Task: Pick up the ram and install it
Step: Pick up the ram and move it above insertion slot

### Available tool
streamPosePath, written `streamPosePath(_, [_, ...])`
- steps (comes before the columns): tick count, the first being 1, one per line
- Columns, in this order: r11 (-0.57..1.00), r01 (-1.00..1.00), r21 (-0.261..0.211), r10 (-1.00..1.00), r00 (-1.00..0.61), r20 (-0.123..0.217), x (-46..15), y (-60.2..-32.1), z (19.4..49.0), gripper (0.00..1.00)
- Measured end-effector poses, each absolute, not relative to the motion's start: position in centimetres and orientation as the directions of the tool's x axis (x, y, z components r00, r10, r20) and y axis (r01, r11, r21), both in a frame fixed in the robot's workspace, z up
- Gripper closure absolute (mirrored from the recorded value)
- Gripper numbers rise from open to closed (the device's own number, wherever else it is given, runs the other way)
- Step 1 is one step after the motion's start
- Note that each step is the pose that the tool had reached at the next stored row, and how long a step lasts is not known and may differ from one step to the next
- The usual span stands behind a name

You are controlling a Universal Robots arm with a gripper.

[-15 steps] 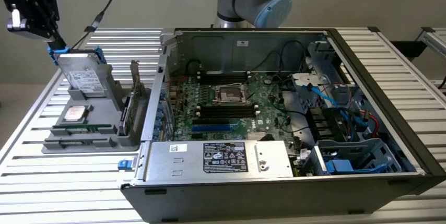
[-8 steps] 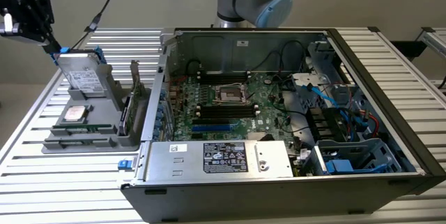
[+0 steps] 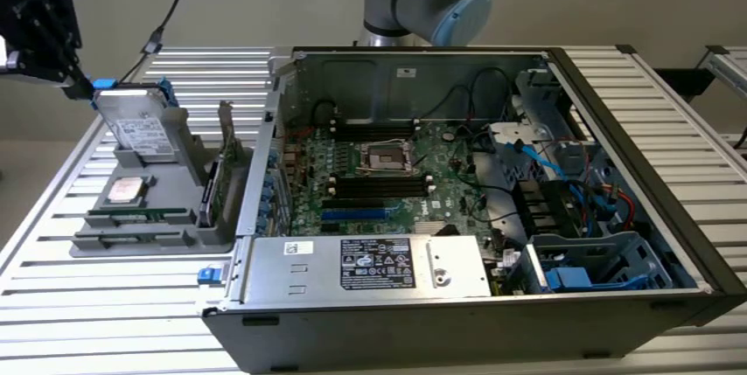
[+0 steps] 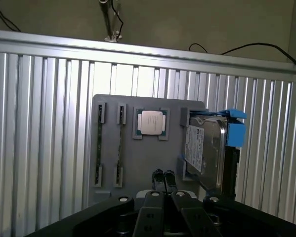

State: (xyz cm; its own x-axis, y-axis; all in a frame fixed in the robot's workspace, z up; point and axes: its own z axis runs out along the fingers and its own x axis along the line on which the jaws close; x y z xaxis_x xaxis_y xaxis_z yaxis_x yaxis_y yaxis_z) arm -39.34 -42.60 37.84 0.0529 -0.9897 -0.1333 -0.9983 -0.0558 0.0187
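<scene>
Green ram [image 4: 99, 148] stands on edge in the grey tray [image 4: 138, 163], each end in a holder, nothing touching it. A second thin stick [image 4: 120, 148] runs parallel just beside it. Further along the same tray we see a CPU [image 4: 151, 122] in its own pocket, then a hard drive [image 4: 204, 150] propped at a tilt with a blue bracket [image 4: 234, 129]. Gripper [image 4: 163, 177] hangs clear of the tray, well apart from the ram; its fingers are pressed together with nothing between them. In the exterior view we have the tray on the slatted aluminium table [image 3: 70, 305] at that view's left, with an expansion card [image 3: 224, 156] upright on the side nearest the open PC case [image 3: 467, 322]. Motherboard [image 3: 397, 174] lies exposed inside, with black slots [image 3: 380, 184] on either side of the CPU socket [image 3: 383, 156].
</scene>
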Motion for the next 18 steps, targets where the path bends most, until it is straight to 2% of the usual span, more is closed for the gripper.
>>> streamPosePath(8, [-0.056, -0.998, 0.018, -0.989, 0.053, -0.141, -39.39, -43.35, 37.85, 0.88])
streamPosePath(11, [-0.056, -0.998, 0.018, -0.988, 0.053, -0.142, -39.42, -43.38, 37.84, 0.70])
streamPosePath(14, [-0.056, -0.998, 0.018, -0.988, 0.053, -0.143, -39.49, -43.41, 37.82, 0.64])
streamPosePath(15, [-0.056, -0.998, 0.018, -0.988, 0.053, -0.143, -39.51, -43.42, 37.76, 0.57])
streamPosePath(18, [-0.056, -0.998, 0.018, -0.988, 0.053, -0.143, -39.59, -43.45, 37.29, 0.57])
